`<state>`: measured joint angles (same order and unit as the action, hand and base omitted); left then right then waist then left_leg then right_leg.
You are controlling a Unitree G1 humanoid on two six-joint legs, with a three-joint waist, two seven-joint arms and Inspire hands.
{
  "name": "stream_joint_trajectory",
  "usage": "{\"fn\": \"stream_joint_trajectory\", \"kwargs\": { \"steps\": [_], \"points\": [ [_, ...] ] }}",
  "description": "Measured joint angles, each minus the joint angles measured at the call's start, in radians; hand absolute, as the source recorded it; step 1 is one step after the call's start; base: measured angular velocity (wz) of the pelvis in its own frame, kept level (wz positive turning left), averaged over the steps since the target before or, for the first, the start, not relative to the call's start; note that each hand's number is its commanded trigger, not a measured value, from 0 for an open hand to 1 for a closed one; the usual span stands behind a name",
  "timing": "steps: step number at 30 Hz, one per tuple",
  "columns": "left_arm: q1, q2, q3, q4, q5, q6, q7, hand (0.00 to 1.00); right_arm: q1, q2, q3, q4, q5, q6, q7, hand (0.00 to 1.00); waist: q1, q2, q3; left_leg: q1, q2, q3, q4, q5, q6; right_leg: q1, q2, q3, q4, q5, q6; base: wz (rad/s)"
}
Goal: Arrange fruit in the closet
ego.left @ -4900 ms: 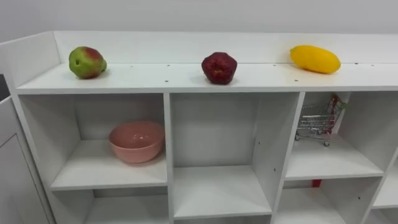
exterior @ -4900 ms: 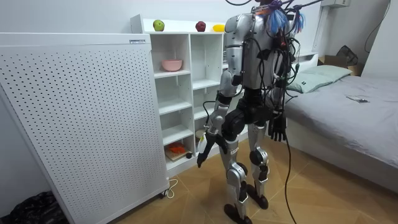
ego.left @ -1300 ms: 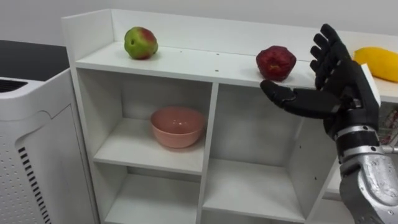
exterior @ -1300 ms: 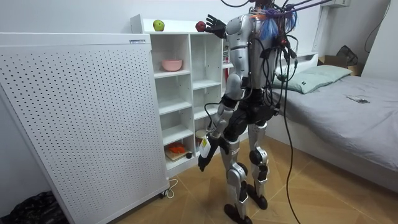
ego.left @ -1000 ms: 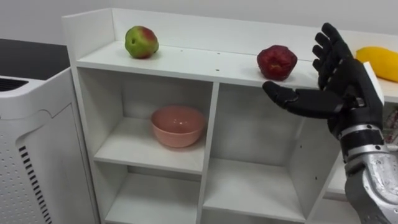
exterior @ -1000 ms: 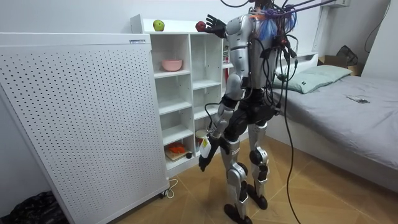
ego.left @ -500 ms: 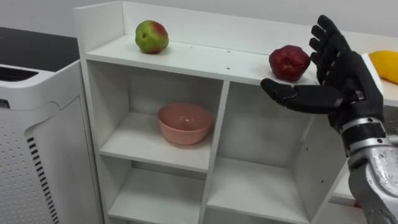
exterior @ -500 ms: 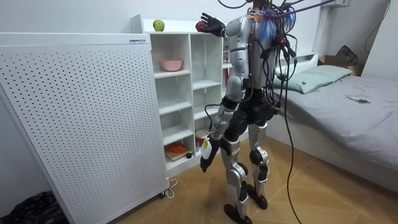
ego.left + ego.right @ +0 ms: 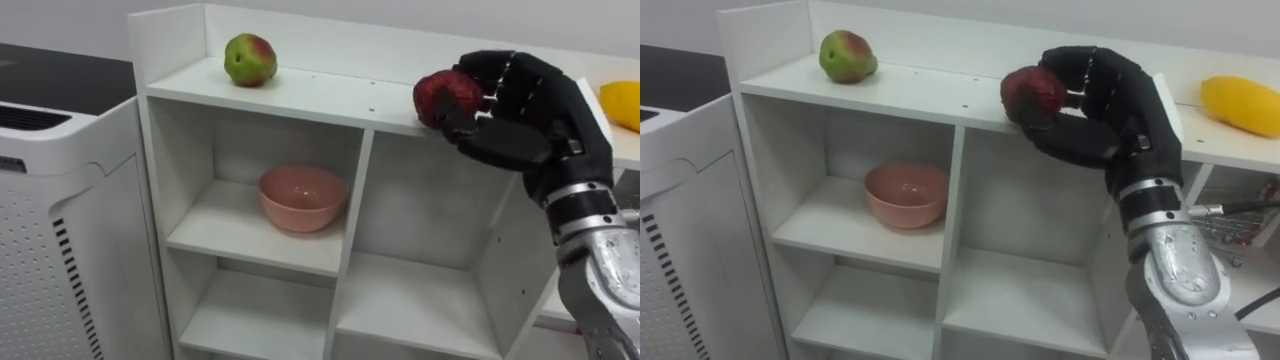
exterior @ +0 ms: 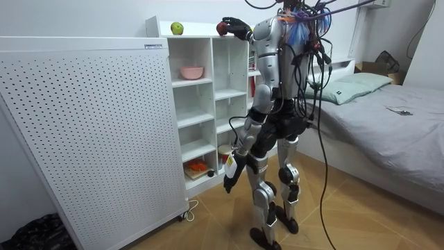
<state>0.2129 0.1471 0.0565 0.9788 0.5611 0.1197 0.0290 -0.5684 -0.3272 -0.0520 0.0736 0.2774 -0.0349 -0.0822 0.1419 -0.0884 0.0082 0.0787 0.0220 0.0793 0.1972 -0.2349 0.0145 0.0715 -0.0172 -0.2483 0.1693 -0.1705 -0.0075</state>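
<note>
Closet top; right hand, earlier open, now curled round red fruit

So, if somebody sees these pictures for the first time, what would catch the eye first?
The robot's black right hand, curled round a dark red round fruit at the front edge of the white shelf unit's top. Next, a green-and-red apple near the top's left end, a yellow oblong fruit further right, and a pink bowl in the upper left compartment.
</note>
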Motion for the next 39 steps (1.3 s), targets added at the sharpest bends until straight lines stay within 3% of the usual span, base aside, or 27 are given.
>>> {"fn": "stream_joint_trajectory", "kwargs": {
  "steps": [12, 17, 22, 24, 26, 33, 39],
  "points": [
    [0.01, 0.0, -0.002, -0.01, -0.001, 0.0, 0.006, 0.0, -0.018, -0.024, 0.03, 0.028, 0.047, -0.016, -0.005, 1.0, -0.008, -0.006, -0.0048, 0.005, 0.001, 0.0, 0.001, 0.0, 0.0, 0.006, 0.0, 0.001, -0.001, 0.0, 0.0, 0.0],
    [0.017, 0.003, -0.003, -0.009, -0.001, -0.004, 0.009, 0.0, 0.013, -0.024, 0.063, -0.021, 0.099, 0.006, 0.012, 1.0, -0.029, -0.006, -0.0061, 0.005, 0.002, -0.002, 0.004, 0.0, 0.0, 0.01, -0.002, -0.001, -0.002, 0.0, 0.0, 0.03],
    [0.021, 0.005, -0.001, -0.009, -0.001, -0.005, 0.028, 0.0, 0.091, -0.023, 0.067, -0.147, 0.137, 0.007, 0.022, 1.0, -0.029, 0.0, -0.0086, 0.007, 0.001, 0.0, 0.004, 0.0, 0.0, 0.014, -0.002, -0.001, -0.002, 0.0, 0.0, 0.0],
    [0.029, 0.004, -0.002, -0.009, -0.001, -0.01, 0.029, 0.0, 0.124, -0.023, 0.067, -0.215, 0.198, 0.008, 0.035, 1.0, -0.031, 0.013, -0.0149, 0.004, 0.001, 0.0, 0.004, 0.0, 0.0, 0.014, -0.002, -0.001, -0.001, 0.0, 0.0, 0.0],
    [0.034, 0.004, -0.002, -0.009, -0.001, -0.014, 0.035, 0.0, 0.136, -0.024, 0.067, -0.267, 0.252, 0.008, 0.045, 1.0, -0.039, 0.024, -0.0158, 0.004, 0.0, 0.0, 0.004, 0.0, 0.0, 0.015, -0.002, 0.0, -0.001, 0.0, 0.0, 0.0],
    [0.066, -0.001, -0.002, 0.012, -0.001, -0.025, 0.079, 0.0, 0.262, -0.023, 0.043, -0.466, 0.353, 0.003, 0.083, 1.0, -0.082, 0.04, -0.0128, 0.018, 0.002, 0.003, 0.001, 0.0, 0.0, 0.025, 0.0, 0.005, 0.0, 0.0, 0.0, 0.0],
    [0.067, -0.004, -0.003, 0.029, -0.001, -0.036, 0.077, 0.0, 0.339, -0.016, 0.031, -0.518, 0.321, 0.003, 0.155, 1.0, -0.084, 0.042, -0.0142, 0.017, 0.005, 0.031, -0.001, 0.0, 0.0, 0.011, 0.004, 0.042, 0.006, 0.003, -0.004, -0.14]
  ]
}}
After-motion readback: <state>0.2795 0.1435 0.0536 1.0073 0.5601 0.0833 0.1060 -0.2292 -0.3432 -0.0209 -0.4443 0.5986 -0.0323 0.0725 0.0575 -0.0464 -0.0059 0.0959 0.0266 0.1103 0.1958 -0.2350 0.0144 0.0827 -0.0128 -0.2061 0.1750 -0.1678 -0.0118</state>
